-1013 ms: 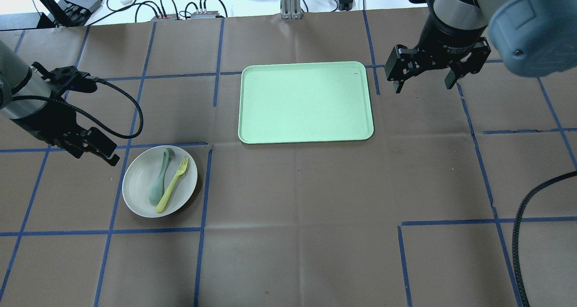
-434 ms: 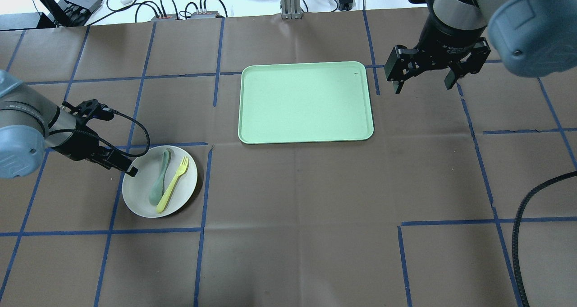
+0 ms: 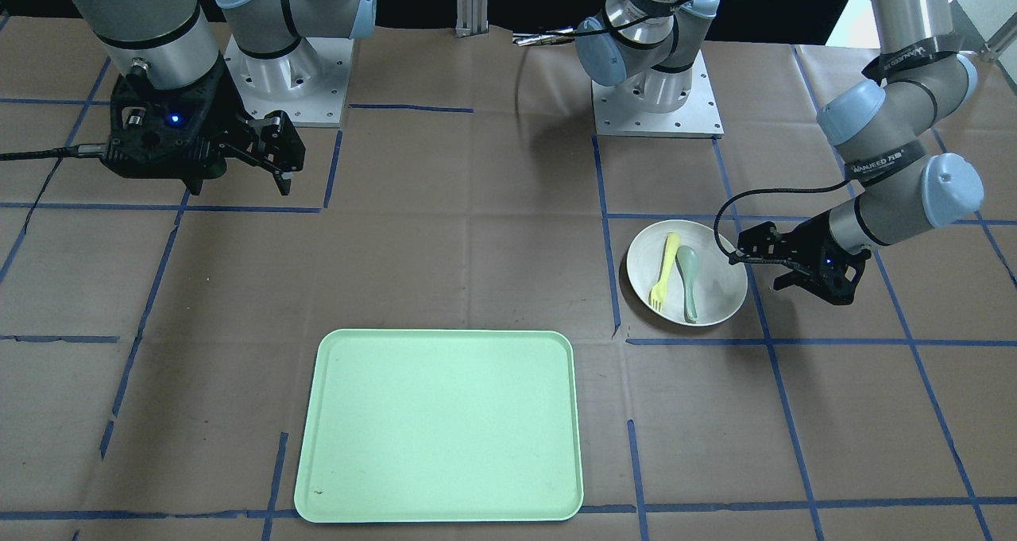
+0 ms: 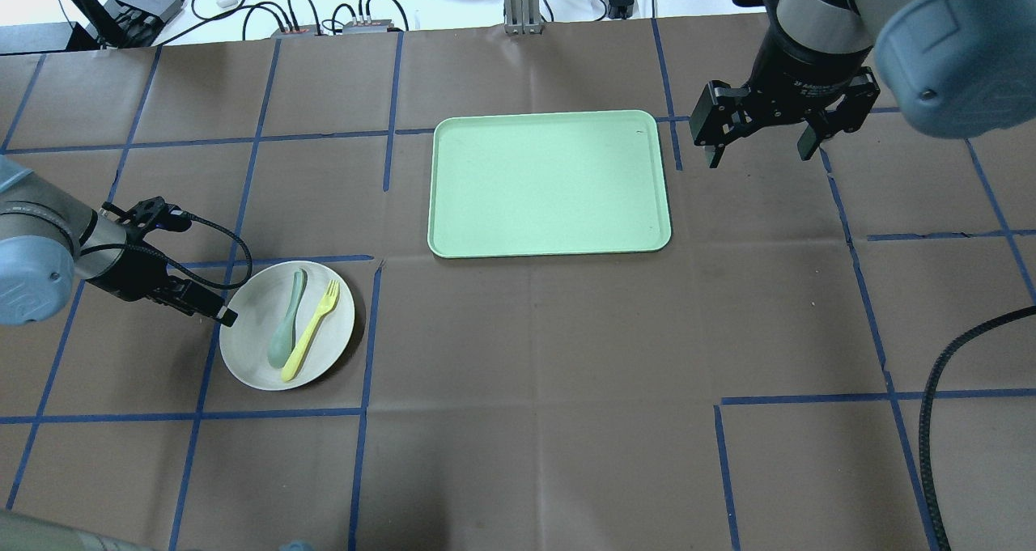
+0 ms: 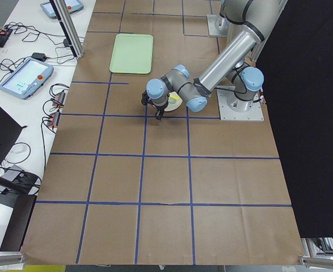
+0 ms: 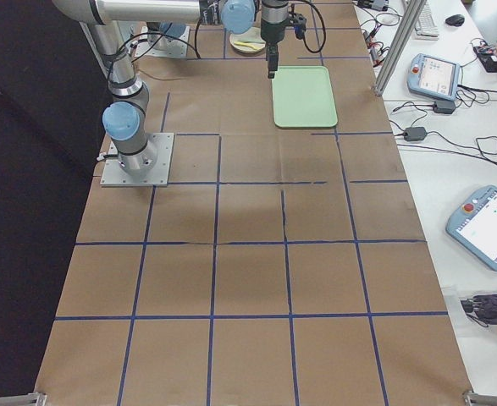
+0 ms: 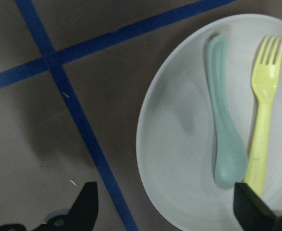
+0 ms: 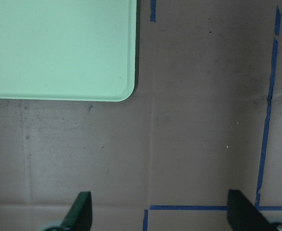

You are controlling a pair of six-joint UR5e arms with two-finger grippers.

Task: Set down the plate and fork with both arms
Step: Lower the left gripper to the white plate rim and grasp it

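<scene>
Left end effector (image 3: 760, 271) and right end effector (image 4: 759, 159) gape.

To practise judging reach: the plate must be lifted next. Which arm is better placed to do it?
Left. Its open end effector straddles the rim of the plate, while the right end effector hangs open beside the tray, well away from the plate.

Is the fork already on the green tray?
No, the fork lies on the plate beside the spoon, well apart from the tray.

Round off-white plate (image 4: 247, 347) lies flat, pale-yellow fork (image 4: 310, 331) resting inside.
</scene>
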